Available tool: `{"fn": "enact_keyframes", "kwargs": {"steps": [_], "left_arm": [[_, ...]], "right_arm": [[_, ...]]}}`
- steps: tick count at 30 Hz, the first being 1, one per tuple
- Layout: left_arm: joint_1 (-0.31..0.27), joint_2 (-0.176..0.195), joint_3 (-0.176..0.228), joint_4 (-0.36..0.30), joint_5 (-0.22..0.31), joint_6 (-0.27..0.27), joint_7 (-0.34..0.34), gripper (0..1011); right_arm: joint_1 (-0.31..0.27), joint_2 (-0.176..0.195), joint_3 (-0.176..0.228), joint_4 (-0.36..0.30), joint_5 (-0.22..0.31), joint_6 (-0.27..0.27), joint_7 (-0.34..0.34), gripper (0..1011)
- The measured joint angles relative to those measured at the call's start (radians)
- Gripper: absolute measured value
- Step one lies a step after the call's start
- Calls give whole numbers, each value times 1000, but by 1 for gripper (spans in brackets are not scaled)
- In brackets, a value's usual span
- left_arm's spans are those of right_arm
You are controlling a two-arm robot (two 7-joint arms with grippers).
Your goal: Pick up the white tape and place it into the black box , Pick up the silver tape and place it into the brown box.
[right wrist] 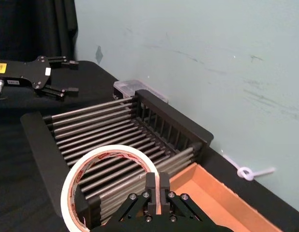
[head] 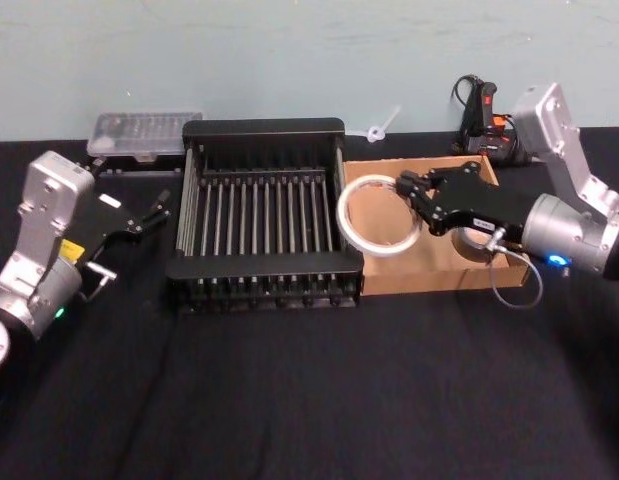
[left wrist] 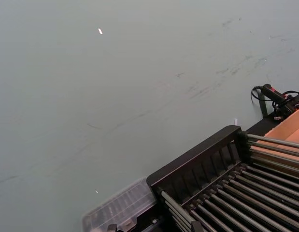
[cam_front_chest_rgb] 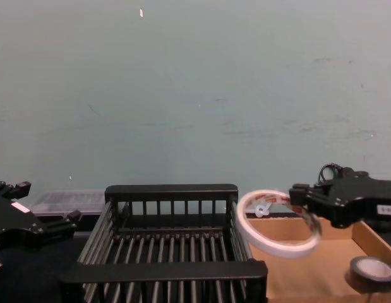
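Observation:
My right gripper [head: 417, 196] is shut on the rim of the white tape [head: 375, 250], a wide ring with red print. It holds the ring tilted in the air over the seam between the black box [head: 264, 130] and the brown box [head: 439, 272]. The right wrist view has the white tape [right wrist: 72, 191] out past the gripper [right wrist: 156, 182], above the crate's near corner. The silver tape [cam_front_chest_rgb: 372, 271] lies in the brown box [cam_front_chest_rgb: 296, 273], partly behind the right arm. My left gripper [head: 159, 208] is open above the table left of the crate.
A clear plastic container [head: 144, 135] sits behind the crate's left corner. A black and red tool [head: 484, 110] with cable and a white cable tie [head: 384, 125] lie against the back wall. The table is covered in black cloth [head: 309, 400].

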Motion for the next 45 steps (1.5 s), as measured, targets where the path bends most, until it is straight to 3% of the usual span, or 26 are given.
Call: {"fn": "enact_keyframes", "kwargs": {"steps": [24, 45], "left_arm": [[0, 0, 0, 0, 0, 0, 0, 1001], [0, 0, 0, 0, 0, 0, 0, 1001]], "right_arm": [[185, -152, -86, 248, -46, -76, 85, 52], [305, -270, -126, 470, -94, -131, 118, 53]]}}
